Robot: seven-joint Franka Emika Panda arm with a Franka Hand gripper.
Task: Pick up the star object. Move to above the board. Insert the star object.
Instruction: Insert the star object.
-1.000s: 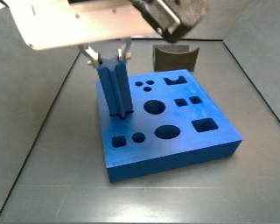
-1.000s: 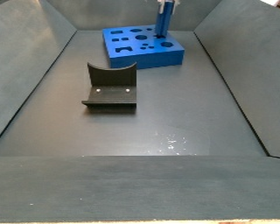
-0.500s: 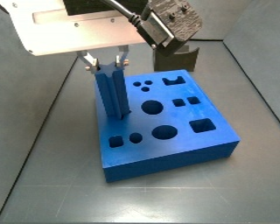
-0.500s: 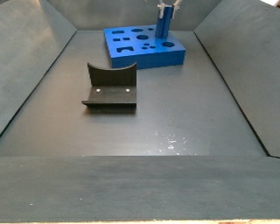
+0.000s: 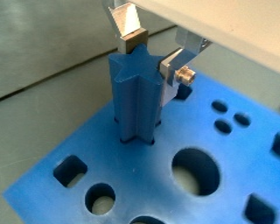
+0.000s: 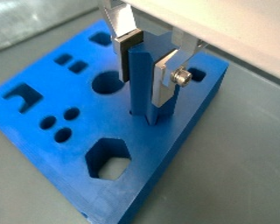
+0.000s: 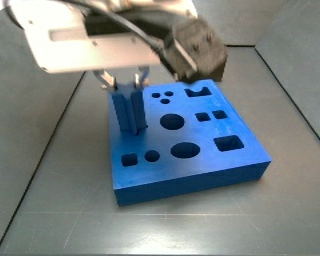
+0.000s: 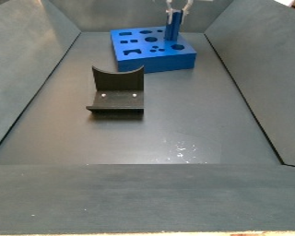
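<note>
The star object [image 5: 136,101], a ridged blue peg, stands upright with its lower end sunk in a hole of the blue board [image 5: 143,171]. It is near the board's edge in both wrist views [image 6: 143,83]. My gripper [image 5: 150,59] is shut on the peg's top, with a dark pad on each side [image 6: 146,63]. In a side view the gripper [image 7: 124,80] hangs under the white wrist, right over the peg [image 7: 128,112] and the board [image 7: 190,185]. The far side view shows the peg [image 8: 172,28] on the board [image 8: 150,63] at the back.
A dark olive-brown curved block [image 8: 115,92] lies on the grey tray floor [image 8: 150,138], in front of the board. Sloping grey walls enclose the tray. The board's top has several other open holes, round, square and hexagonal [image 6: 108,156].
The gripper has gone down with the star object. The peg now stands lower, with less of it showing above the board's top than a second ago.
</note>
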